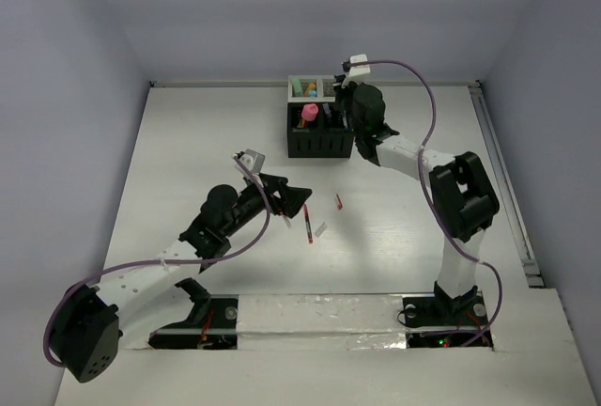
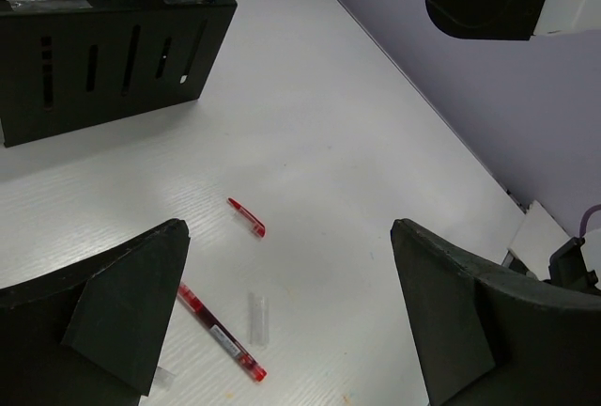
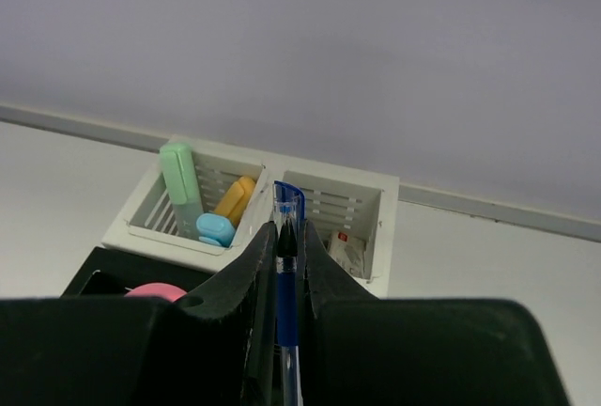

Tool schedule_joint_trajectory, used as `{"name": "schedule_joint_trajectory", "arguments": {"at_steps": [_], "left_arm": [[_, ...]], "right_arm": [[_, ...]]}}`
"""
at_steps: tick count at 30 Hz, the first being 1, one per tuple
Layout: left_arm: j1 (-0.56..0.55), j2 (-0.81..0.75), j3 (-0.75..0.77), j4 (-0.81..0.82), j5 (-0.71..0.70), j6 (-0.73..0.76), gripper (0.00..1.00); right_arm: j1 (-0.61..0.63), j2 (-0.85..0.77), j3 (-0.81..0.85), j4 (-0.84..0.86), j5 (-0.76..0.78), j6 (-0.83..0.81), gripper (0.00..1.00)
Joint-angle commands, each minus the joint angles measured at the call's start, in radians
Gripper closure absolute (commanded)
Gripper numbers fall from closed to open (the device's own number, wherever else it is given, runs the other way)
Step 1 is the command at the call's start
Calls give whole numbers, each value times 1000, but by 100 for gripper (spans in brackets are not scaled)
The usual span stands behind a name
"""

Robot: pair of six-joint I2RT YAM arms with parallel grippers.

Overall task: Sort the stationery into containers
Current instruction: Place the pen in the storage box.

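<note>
My right tool (image 3: 287,235) pinches the blue pen (image 3: 287,307), I think so it can drop into the black box (image 3: 362,201) just below. That arm reaches far across the surface (image 1: 188,143). My left tool (image 2: 289,242) is wide and points level, higher than the red pen (image 2: 221,334) lying flat, arm stretched out.

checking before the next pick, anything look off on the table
A small red piece, seemingly a cap, lies apart from the red pen, and a clear bit sits beside that pen: it looks taken apart.
</note>
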Motion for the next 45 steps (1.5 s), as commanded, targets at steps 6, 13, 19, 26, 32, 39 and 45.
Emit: {"name": "schedule_joint_trajectory", "arguments": {"at_steps": [6,13,19,26,32,39,45], "left_arm": [[-1,20,-3,48,-4,14,13],[-1,10,-6,48,-19,20,13],[-1,18,-5,48,-23,21,13],[-1,21,-3,50,-23,21,13],[-1,-5,-2,28,-51,31,13],[-1,-103,-26,-30,-196,23,13],[-1,-126,-29,-59,-250,18,14]], "right_arm": [[-12,11,108,112,-19,-70,100],[-12,63,113,143,-22,-62,100],[-12,46,-22,215,-41,8,100],[-12,-15,-80,206,-85,21,55],[-12,-167,-65,22,-121,112,41],[25,-434,-296,-308,-261,381,56],[183,-497,-350,-684,-296,433,67]]}}
